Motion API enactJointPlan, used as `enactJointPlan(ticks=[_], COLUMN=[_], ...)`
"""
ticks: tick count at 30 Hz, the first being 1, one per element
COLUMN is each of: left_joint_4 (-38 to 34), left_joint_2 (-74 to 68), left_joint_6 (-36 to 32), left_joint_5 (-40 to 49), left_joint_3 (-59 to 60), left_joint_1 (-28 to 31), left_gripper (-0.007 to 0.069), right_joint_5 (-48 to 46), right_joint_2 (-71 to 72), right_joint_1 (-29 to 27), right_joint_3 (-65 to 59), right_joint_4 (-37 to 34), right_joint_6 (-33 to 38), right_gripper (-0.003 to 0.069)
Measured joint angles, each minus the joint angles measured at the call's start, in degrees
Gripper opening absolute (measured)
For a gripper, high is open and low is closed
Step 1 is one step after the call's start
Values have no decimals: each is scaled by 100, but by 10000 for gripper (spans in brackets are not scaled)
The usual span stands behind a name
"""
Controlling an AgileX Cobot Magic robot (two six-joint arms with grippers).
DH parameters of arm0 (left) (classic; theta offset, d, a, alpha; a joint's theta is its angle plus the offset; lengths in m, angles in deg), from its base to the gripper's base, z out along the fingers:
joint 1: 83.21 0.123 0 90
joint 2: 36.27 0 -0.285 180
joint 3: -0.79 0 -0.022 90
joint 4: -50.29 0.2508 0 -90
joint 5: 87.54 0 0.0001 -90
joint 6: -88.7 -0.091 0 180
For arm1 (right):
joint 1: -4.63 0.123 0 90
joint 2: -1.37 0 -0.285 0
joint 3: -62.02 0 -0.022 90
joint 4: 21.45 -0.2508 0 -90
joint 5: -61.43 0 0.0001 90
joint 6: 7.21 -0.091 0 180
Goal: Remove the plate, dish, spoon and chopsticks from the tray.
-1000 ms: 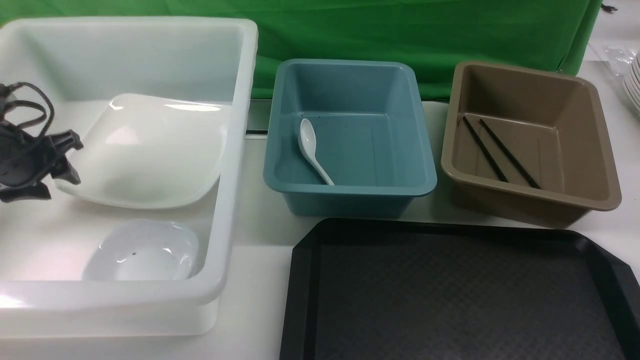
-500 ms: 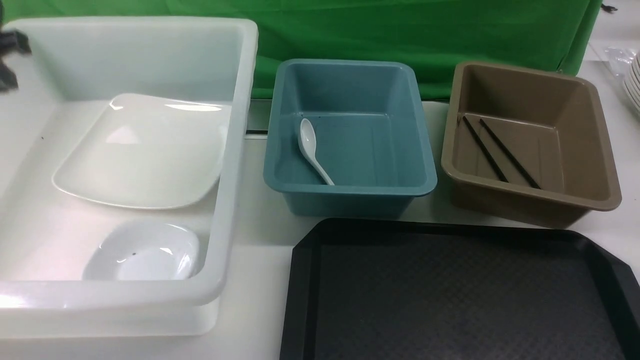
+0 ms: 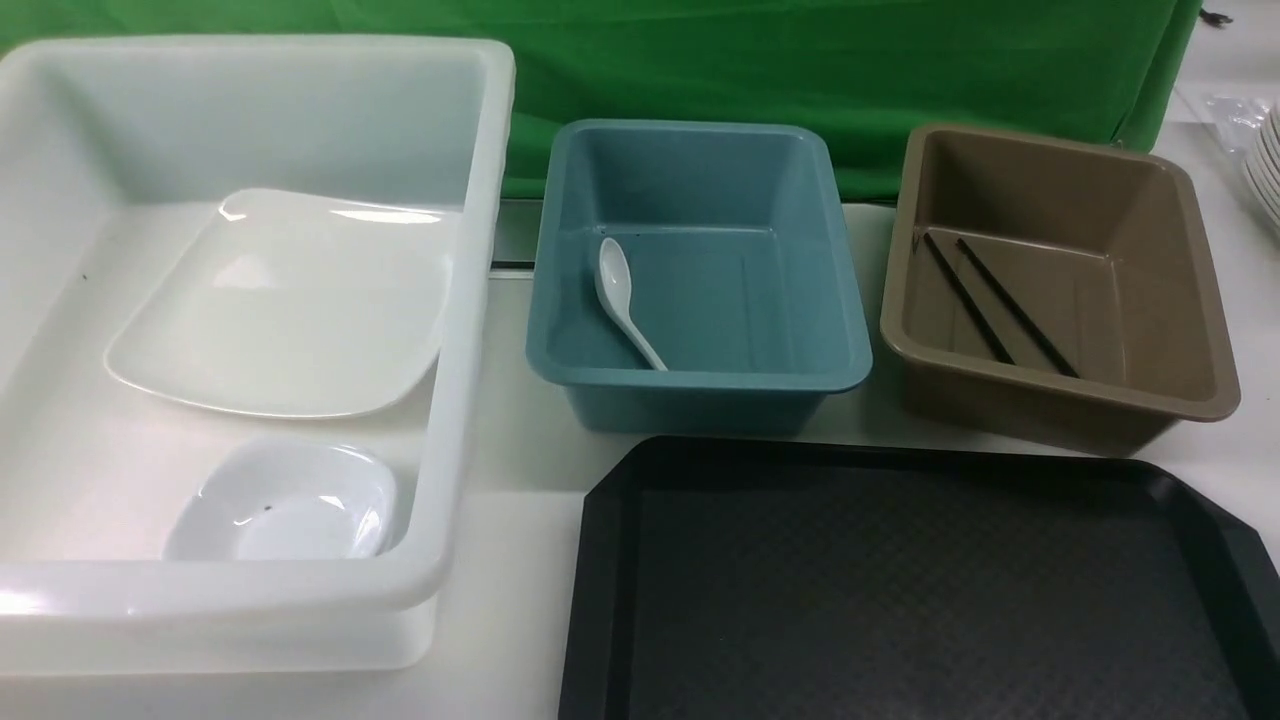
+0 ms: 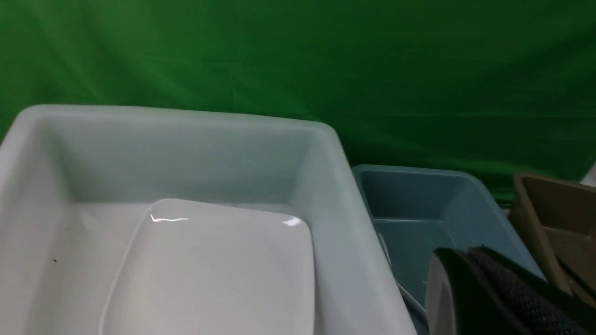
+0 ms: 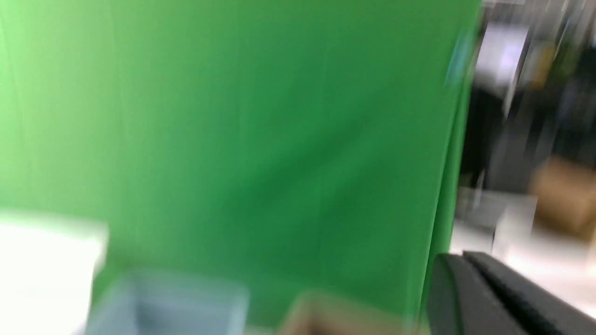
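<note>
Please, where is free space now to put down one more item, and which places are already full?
The tray is bare across its whole visible surface. The teal bin is free right of the spoon. The brown bin is free right of the chopsticks. The white tub is crowded: the plate and dish fill most of its floor.

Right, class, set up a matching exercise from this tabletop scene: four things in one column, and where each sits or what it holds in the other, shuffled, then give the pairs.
Things
1. plate
2. spoon
3. chopsticks
4. tray

Places or states
A. in the brown bin
B. nothing on the part in view
C. in the white tub, beyond a small white dish
D. in the teal bin

Pairs: 1-C, 2-D, 3-A, 4-B
</note>
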Motion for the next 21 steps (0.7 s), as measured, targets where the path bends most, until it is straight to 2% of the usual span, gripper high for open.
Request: enactJointPlan(ticks=[2, 3, 6, 8, 14, 21], left_joint_4=[-168, -187, -320, -400, -618, -659], left_joint_2=[648, 711, 1822, 2368, 2898, 2922], left_joint_6=[-35, -35, -62, -62, -62, -62], left_joint_5=[-78, -102, -452, -825, -1499, -1843], left_joint_3=[617, 677, 1790, 2373, 3177, 3252], left_joint_1=[0, 0, 0, 0, 0, 0], left_gripper=[1, 1, 1, 1, 7, 11], right_joint_5=[1261, 1521, 3642, 4313, 4558, 4573], right_joint_2=[515, 603, 1150, 1222, 1250, 1250], right_joint_1=[0, 0, 0, 0, 0, 0], right_joint_3=[-693, -828, -1910, -2237, -2390, -2390], right_joint_4=[0, 0, 0, 0, 0, 0], right_joint_6=[2, 2, 7, 7, 7, 8], right_gripper=[21, 21, 21, 21, 22, 34])
